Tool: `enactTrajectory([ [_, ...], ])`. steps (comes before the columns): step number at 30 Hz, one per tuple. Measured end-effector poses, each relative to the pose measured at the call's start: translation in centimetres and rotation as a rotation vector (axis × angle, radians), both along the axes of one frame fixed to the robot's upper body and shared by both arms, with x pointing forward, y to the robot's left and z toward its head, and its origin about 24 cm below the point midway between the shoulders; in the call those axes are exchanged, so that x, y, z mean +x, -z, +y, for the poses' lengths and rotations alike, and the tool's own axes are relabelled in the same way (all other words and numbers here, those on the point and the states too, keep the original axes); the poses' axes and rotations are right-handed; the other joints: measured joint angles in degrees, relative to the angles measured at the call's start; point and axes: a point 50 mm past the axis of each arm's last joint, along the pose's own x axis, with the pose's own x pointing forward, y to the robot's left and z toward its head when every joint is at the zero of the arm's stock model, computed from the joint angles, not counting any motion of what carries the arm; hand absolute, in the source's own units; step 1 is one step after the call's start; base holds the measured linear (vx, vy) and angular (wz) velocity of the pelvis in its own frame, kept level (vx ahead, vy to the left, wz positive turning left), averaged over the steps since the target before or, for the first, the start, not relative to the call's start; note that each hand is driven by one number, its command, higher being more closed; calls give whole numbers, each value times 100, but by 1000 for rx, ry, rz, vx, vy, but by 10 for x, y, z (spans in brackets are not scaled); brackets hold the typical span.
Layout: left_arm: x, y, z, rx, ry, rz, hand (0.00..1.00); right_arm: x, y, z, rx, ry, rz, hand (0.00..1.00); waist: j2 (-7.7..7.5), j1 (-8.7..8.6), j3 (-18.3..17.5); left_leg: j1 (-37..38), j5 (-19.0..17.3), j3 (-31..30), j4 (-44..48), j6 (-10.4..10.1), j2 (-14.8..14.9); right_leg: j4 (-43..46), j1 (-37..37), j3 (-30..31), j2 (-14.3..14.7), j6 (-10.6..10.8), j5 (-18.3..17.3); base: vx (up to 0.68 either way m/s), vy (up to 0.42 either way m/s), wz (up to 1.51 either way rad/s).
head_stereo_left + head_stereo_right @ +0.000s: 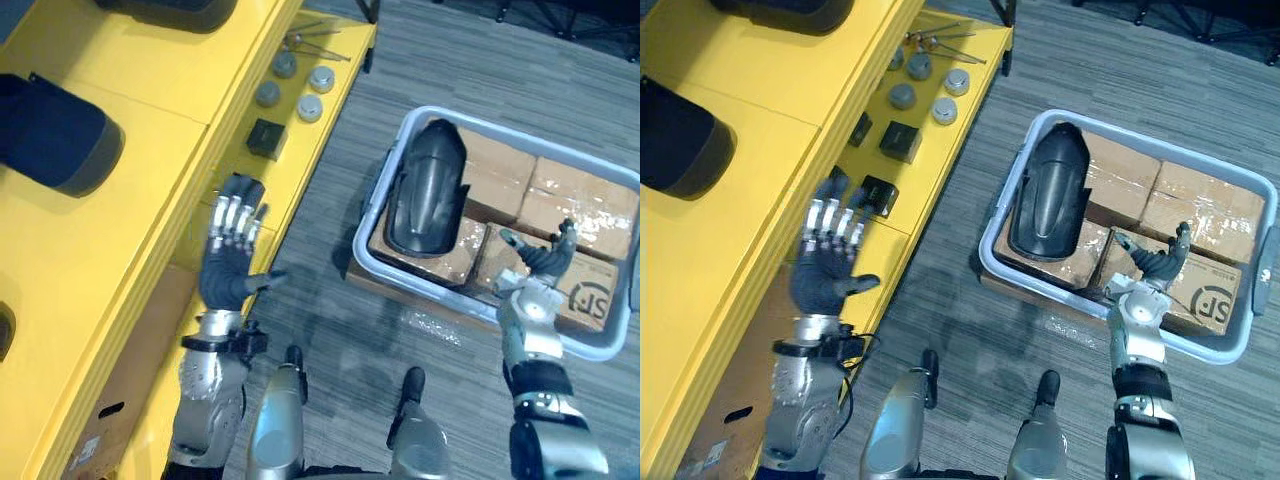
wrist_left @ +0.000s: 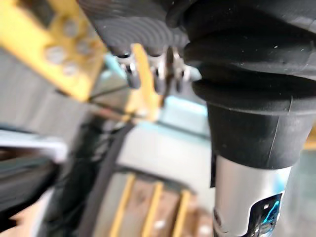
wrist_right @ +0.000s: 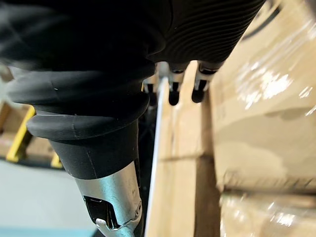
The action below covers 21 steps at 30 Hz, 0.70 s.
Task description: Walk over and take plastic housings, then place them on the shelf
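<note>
A black plastic housing lies in a pale bin, resting on taped cardboard boxes. My right hand hovers over the bin's near side, to the right of the housing and apart from it, open and empty. My left hand is raised beside the edge of the yellow shelf, palm down with its fingers straight, holding nothing. Three more dark housings lie on the shelf's upper level. In the right wrist view, the fingers point along a cardboard box.
The shelf's lower level holds several grey round parts, a small black block and thin metal rods. Grey carpet floor lies between the shelf and the bin.
</note>
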Motion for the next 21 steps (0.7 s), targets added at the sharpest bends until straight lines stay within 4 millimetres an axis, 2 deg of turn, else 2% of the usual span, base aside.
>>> enactTrajectory([
  [1, 0, 1, -3, 5, 22, 0, 0, 3, -4, -3, -14, -1, 1, 0, 3, 19, 2, -58, 0, -25, 43, 0, -3, 2, -23, -31, 3, 0, 0, -7, 25, 11],
  [2, 1, 3, -10, -7, 70, 7, 0, 6, -10, -10, -27, 7, 11, 0, 37, 111, 23, -115, 0, -60, 87, 0, -4, 43, -71, -37, 6, 0, 0, -15, 24, 8],
  [4, 2, 4, -16, -5, 116, 14, 0, 11, -21, -18, -43, 15, 14, 0, 128, 137, 141, -135, -1, -157, 125, 0, -12, 147, -84, -94, 15, 0, 0, -31, 35, 8],
  [8, 3, 14, -26, 8, 168, 60, 0, 20, -28, -23, -65, 7, 57, 0, 175, 224, 263, -199, -2, -220, 160, 1, -13, 250, -163, -182, 16, -1, -1, -59, 28, 4],
  [11, 6, 20, -36, 23, 210, 94, 0, 22, -36, -38, -65, 35, 101, 0, 275, 320, 311, -423, -8, -312, 324, 8, -17, 274, -239, -339, 39, -1, -2, -71, 34, 10],
  [15, 7, 29, -37, 5, 221, 145, 0, 27, -45, -45, -56, 31, 132, 0, 322, 458, 324, -483, 8, -325, 352, 23, -19, 343, -314, -357, 29, 0, -3, -49, 29, 1],
  [18, 8, 37, -37, 6, 218, 180, 0, 33, -63, -49, -77, 22, 142, 0, 351, 512, 320, -673, 21, -358, 438, 40, -32, 394, -469, -379, 22, 2, -3, -33, 34, 4],
  [21, 8, 43, -38, -20, 219, 221, 0, 31, -64, -57, -64, 15, 188, 0, 356, 621, 317, -740, 42, -432, 447, 50, -67, 402, -478, -477, 10, 3, -3, -9, 24, 11],
])
